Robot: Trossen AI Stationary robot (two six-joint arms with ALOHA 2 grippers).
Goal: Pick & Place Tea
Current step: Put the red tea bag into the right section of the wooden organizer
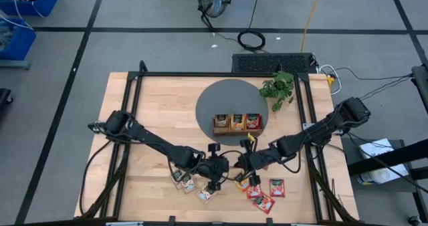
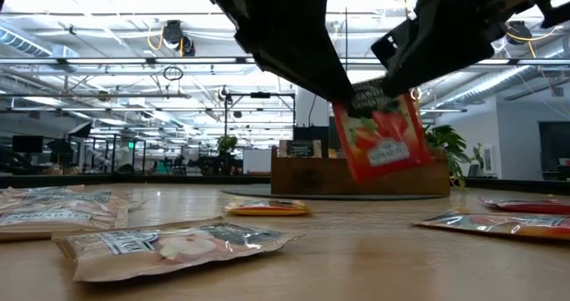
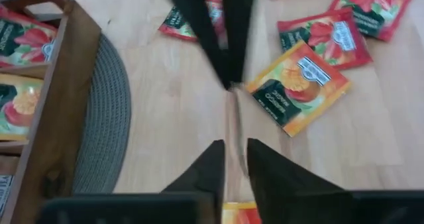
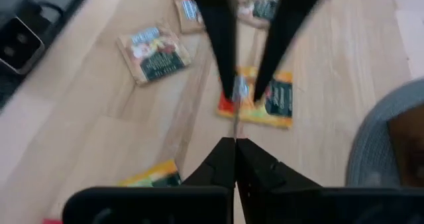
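Two grippers meet over the middle of the table on one red flat square tea-bag sachet [image 2: 383, 145], which hangs upright in the air between them, clear of the wood. The right gripper [image 4: 235, 141] is clenched on one thin edge of it. The left gripper [image 3: 235, 148] faces it tip to tip, and its fingers stand a little apart around the opposite edge, so I judge its hold is loosened.

This looks like a handover from left to right. To do it well, the right gripper should not pull until the left fingers are fully off the paper; otherwise the sachet can tear or twist. The left arm should back straight away along its own line, not sideways.

Beyond the right gripper waits the brown wooden three-compartment tray [image 1: 237, 132] on a grey round mat [image 1: 214, 99], already with sachets inside. Just below both grippers lie loose ones, among them an orange sachet [image 3: 298, 85], so the carry should rise first.
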